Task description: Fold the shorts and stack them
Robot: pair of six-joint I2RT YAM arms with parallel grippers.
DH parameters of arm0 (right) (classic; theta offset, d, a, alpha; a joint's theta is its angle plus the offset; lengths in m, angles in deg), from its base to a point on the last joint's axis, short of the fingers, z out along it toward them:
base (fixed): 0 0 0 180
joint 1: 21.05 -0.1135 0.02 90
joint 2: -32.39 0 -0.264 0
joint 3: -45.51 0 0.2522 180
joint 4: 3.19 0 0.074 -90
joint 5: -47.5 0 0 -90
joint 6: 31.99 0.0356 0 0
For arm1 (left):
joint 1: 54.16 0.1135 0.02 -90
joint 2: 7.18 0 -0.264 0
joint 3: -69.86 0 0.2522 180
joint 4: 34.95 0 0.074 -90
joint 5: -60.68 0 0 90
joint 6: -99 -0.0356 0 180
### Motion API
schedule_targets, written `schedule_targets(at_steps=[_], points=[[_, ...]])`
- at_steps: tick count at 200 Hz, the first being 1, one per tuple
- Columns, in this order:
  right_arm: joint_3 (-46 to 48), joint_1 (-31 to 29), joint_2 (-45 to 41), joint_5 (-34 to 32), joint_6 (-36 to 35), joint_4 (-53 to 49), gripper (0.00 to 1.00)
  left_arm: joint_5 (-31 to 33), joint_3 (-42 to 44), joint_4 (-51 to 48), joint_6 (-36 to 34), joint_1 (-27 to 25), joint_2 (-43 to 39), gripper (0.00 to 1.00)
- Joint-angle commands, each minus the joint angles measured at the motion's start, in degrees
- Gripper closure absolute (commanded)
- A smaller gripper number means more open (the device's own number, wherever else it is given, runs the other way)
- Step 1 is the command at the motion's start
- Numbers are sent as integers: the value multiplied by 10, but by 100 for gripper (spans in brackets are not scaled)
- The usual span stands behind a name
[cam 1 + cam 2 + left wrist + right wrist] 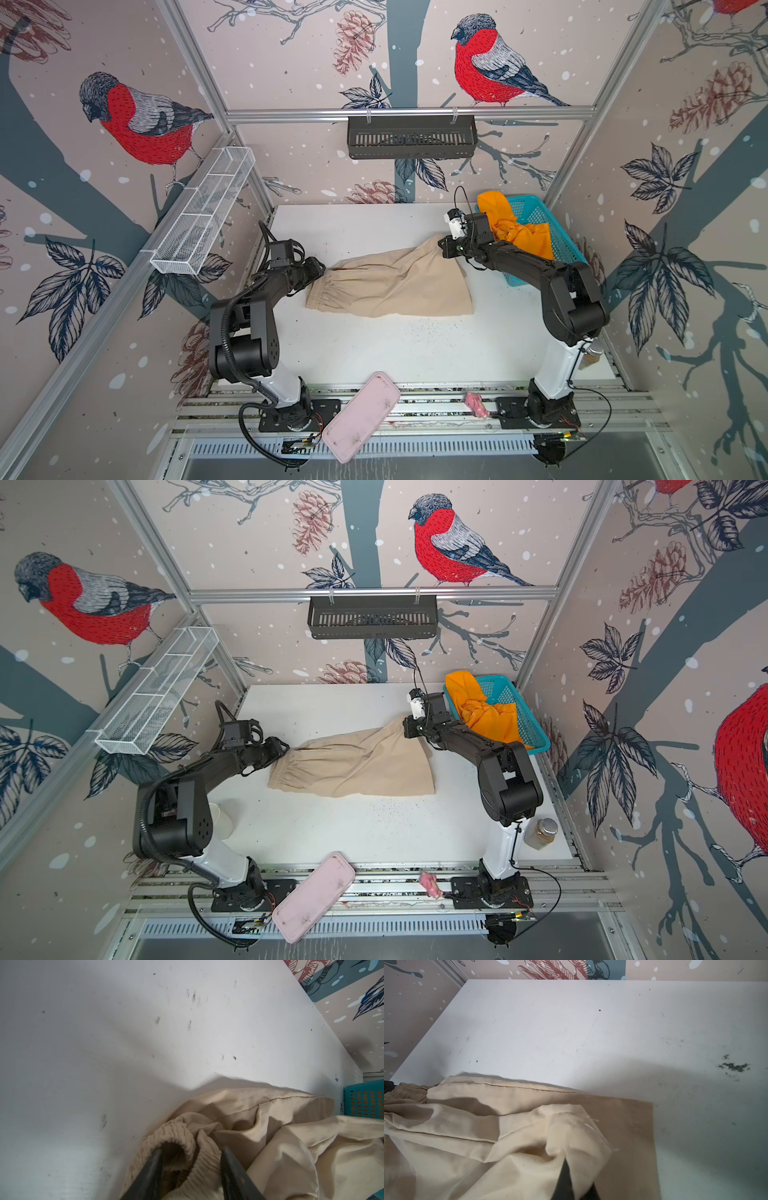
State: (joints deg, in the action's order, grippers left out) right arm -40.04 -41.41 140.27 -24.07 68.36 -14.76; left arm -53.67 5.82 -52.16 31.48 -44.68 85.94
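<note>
The beige shorts (pixel 390 282) (pixel 353 762) lie across the white table (pixel 374 349), waistband to the left, legs to the right. My left gripper (pixel 322 269) (pixel 192 1149) is at the waistband's far corner. Its fingers stand apart with the gathered elastic (pixel 205 1159) bunched loosely between them. My right gripper (pixel 444 245) (pixel 566 1167) is shut on a leg hem corner of the beige shorts (pixel 508 1126) and holds it raised off the table. The orange shorts (pixel 515 232) (pixel 486 717) hang crumpled over the teal basket (pixel 536 212) at the back right.
A pink tray (pixel 361 415) and a pink crumpled scrap (pixel 476 405) lie on the front rails. A jar (pixel 540 833) stands by the right arm's base, a white cup (pixel 222 818) by the left arm. A wire shelf (pixel 203 216) and a black rack (pixel 411 137) hang on the walls.
</note>
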Motion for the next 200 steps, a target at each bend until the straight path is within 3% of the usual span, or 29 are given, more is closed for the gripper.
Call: schedule_targets(at_steps=[1, 34, 49, 82, 157, 180, 200], points=[[-4, 0, 1, -1, -3, 5, 99, -50, 15, 74, -1, 0, 4, 53], [0, 2, 5, 1, 1, 8, 99, -103, 24, 90, 17, 0, 8, 54], [4, 3, 5, -1, 3, 10, 99, -98, 29, 73, 30, 0, -6, 60], [8, 4, 4, -3, 5, 15, 99, -73, 19, 15, 35, 0, -28, 100], [-3, -17, -56, -112, -41, -40, 99, 123, -8, -106, 20, -5, -116, 100], [-1, -18, -70, -140, -29, -52, 99, 145, -16, -122, 13, -6, -116, 100], [-3, -18, -65, -145, -29, -45, 99, 139, -16, -112, 13, -6, -101, 94]])
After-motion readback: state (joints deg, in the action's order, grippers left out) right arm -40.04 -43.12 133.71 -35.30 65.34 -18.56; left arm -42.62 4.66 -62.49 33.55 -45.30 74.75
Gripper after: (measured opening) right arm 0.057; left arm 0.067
